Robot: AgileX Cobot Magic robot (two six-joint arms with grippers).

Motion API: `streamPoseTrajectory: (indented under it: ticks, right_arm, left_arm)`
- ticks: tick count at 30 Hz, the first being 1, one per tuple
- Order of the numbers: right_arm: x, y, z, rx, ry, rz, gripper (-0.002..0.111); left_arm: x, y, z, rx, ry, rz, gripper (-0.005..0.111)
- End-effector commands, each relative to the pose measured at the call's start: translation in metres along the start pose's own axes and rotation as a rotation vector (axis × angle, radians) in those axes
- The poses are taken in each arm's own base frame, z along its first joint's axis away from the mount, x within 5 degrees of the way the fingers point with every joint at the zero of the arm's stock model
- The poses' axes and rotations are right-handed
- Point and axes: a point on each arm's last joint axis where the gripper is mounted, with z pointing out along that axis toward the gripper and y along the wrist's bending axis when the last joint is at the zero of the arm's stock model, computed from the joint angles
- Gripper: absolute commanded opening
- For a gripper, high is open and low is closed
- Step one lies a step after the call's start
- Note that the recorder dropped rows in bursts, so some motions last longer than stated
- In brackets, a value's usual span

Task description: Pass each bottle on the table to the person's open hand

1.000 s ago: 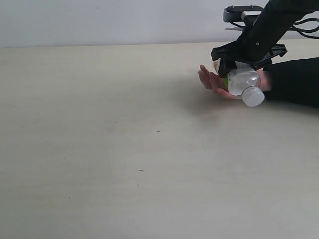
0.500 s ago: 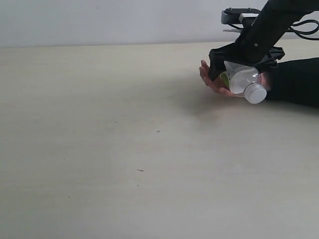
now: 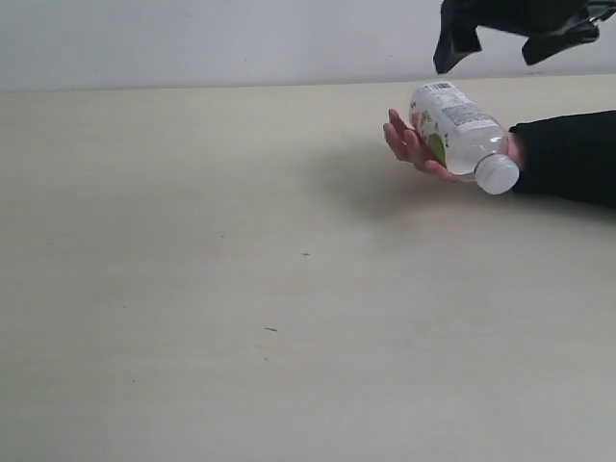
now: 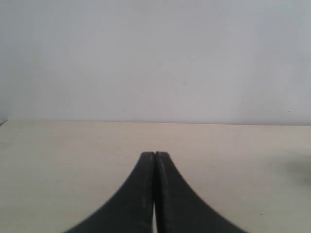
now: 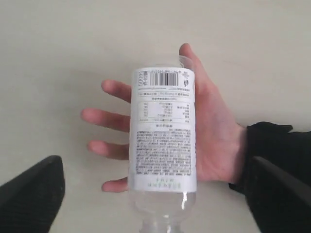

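One clear bottle point(image 3: 460, 138) with a white cap and white label lies on its side across the person's open hand point(image 3: 402, 144) at the table's point(image 3: 241, 289) far right. My right gripper point(image 3: 489, 50) hangs open above it, touching nothing. In the right wrist view the bottle point(image 5: 164, 136) rests on the palm point(image 5: 216, 141), cap end toward the camera, between my spread fingers point(image 5: 34, 194). My left gripper point(image 4: 155, 154) is shut and empty over bare tabletop; it does not show in the exterior view. No other bottle is in view.
The person's black sleeve point(image 3: 568, 159) lies along the table at the right edge. A pale wall point(image 3: 192, 38) stands behind the table's far edge. A few tiny dark specks point(image 3: 305, 254) mark the tabletop.
My right gripper has let go of the bottle and risen well above the hand. The bottle now rests in the palm, tilted slightly higher at its base end.
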Motion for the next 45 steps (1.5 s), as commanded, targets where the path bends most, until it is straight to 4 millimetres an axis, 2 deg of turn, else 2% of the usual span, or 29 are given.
streamPoseTrajectory:
  ticks: [1,2,3,4,5,10,15,18,21,26,29,33,45]
  right_arm:
    - [0.011,0.011,-0.082,-0.031,-0.109,-0.052,0.046]
    - [0.020,0.015,-0.108,-0.029,-0.161,-0.055,0.016]
    - [0.029,0.016,-0.125,-0.022,-0.194,-0.054,0.001]
    - [0.043,0.018,-0.148,-0.003,-0.229,-0.074,0.002]
    - [0.052,0.019,-0.162,0.016,-0.252,-0.087,0.002]
    - [0.111,0.022,-0.219,0.090,-0.359,-0.135,0.000]
    - [0.176,0.018,-0.245,0.196,-0.444,-0.132,0.000]
    - [0.213,0.015,-0.245,0.236,-0.496,-0.110,0.000]
    - [0.241,0.014,-0.229,0.230,-0.510,-0.111,0.000]
    - [0.277,0.013,-0.190,0.189,-0.530,-0.070,0.000]
    - [0.287,0.014,-0.186,0.159,-0.628,0.003,0.000]
    - [0.297,0.015,-0.193,0.153,-0.697,0.015,0.000]
    - [0.303,0.016,-0.199,0.152,-0.754,0.009,0.000]
  left_arm:
    - [-0.001,0.000,-0.001,0.004,-0.012,-0.002,0.000]
    - [-0.001,0.000,-0.001,0.004,-0.012,-0.002,0.000]
    - [-0.001,0.000,-0.001,0.004,-0.012,-0.002,0.000]
    - [-0.001,0.000,-0.001,0.004,-0.012,-0.002,0.000]
    - [-0.001,0.000,-0.001,0.004,-0.012,-0.002,0.000]
    - [-0.001,0.000,-0.001,0.004,-0.012,-0.002,0.000]
    - [-0.001,0.000,-0.001,0.004,-0.012,-0.002,0.000]
    - [-0.001,0.000,-0.001,0.004,-0.012,-0.002,0.000]
    - [-0.001,0.000,-0.001,0.004,-0.012,-0.002,0.000]
    - [-0.001,0.000,-0.001,0.004,-0.012,-0.002,0.000]
    - [-0.001,0.000,-0.001,0.004,-0.012,-0.002,0.000]
    - [-0.001,0.000,-0.001,0.004,-0.012,-0.002,0.000]
    - [-0.001,0.000,-0.001,0.004,-0.012,-0.002,0.000]
